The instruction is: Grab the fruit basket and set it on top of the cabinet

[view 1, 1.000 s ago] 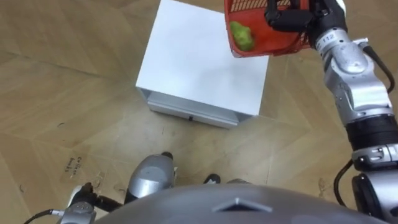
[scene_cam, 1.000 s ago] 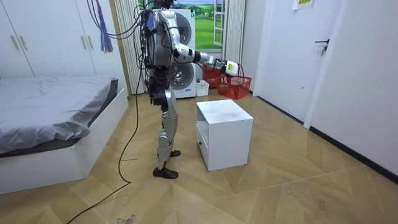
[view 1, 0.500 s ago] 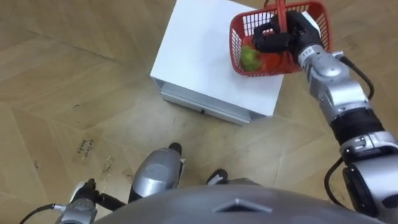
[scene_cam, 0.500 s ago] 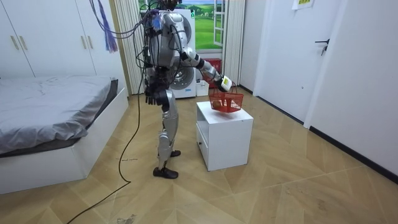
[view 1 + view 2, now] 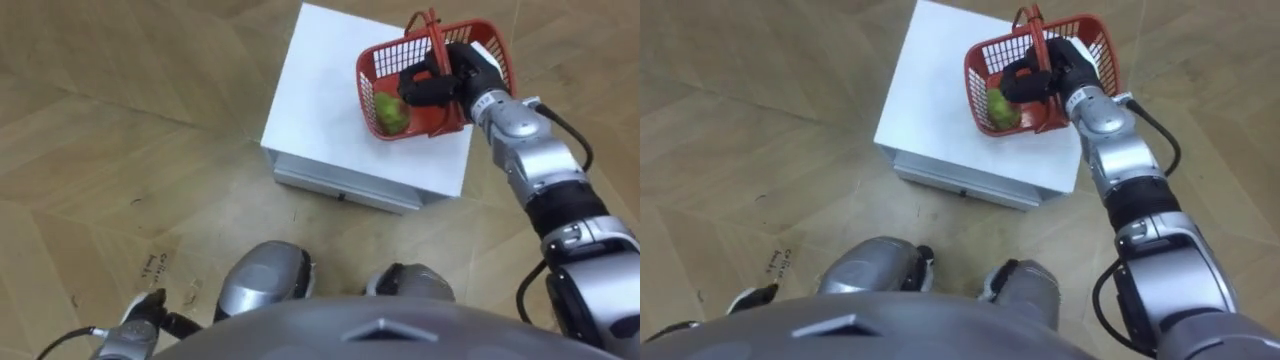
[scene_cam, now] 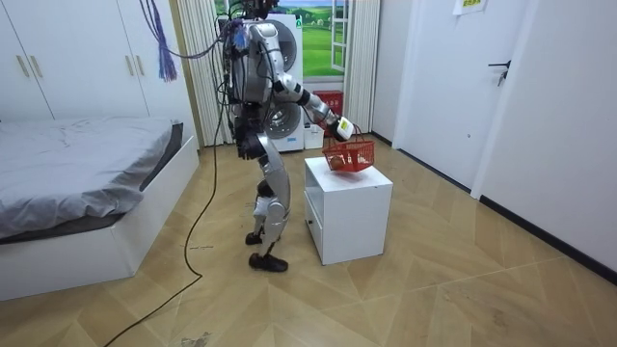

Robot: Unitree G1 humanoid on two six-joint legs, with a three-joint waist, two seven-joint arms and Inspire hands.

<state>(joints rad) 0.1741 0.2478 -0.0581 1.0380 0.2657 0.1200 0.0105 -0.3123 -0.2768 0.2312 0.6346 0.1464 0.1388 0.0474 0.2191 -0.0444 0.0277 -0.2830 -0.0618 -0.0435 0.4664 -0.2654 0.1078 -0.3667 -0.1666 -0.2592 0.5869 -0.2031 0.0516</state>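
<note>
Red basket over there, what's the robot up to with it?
The robot stands at a small white cabinet and has its right hand curled round the handle of the red basket, which sits at or just above the cabinet's far corner; I cannot tell whether it is touching the top. A green fruit lies inside. Its left hand hangs low at its side.

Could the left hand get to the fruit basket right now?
Probably not: the left hand hangs low by the leg, far from the fruit basket held by the right hand at the cabinet.
</note>
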